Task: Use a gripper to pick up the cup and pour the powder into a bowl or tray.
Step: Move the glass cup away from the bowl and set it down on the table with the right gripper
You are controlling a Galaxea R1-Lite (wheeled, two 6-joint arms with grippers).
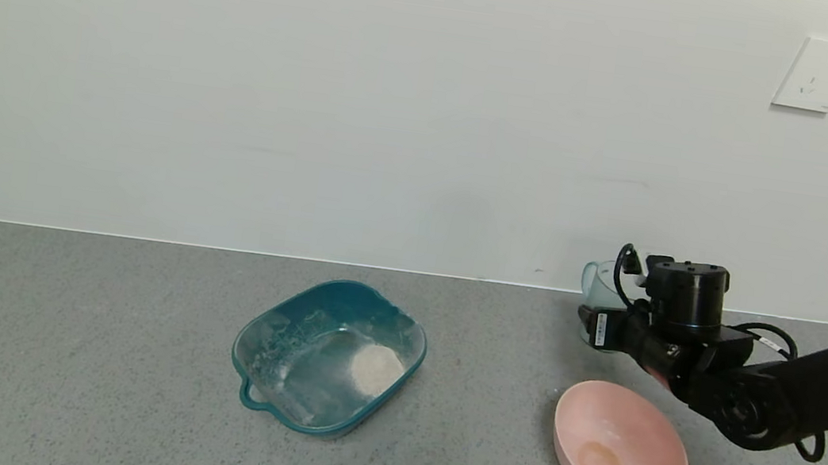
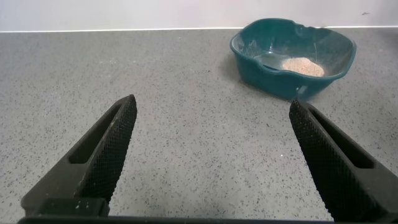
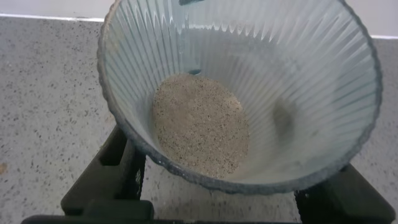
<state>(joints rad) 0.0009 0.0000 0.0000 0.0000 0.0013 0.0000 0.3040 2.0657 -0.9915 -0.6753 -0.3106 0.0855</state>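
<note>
Near edge, right: round pink plastic bowl (image 1: 619, 446), tipped slightly, a tan smear at its bottom; not the target.
Near centre: teal-blue translucent rounded-square plastic tray (image 1: 266, 325), loop handle toward the near edge, white smears inside and a small mound of off-white powder (image 1: 375, 367) already lying in it.
Left gripper (image 2: 211, 158): hovers well above bare grey worktop, its two ribbed black fingers (image 2: 112, 146) spread wide apart around nothing, facing the tray; idle.
Far edge, right: black right gripper (image 1: 602, 325) on its grey-and-black arm, fingers (image 3: 118, 171) closed around the base of the small clear blue-green ribbed plastic cup (image 1: 599, 285).
Cup's place: by the far edge, behind the pink bowl, well apart from the tray.
Cup's axis: long axis roughly upright, mouth pointing up, so the beige powder in the cup (image 3: 200, 124) sits settled at its bottom.
Step in hand: the carry, cup held off the worktop.
Next move: should set it down upright by the far edge, then open the fingers.
</note>
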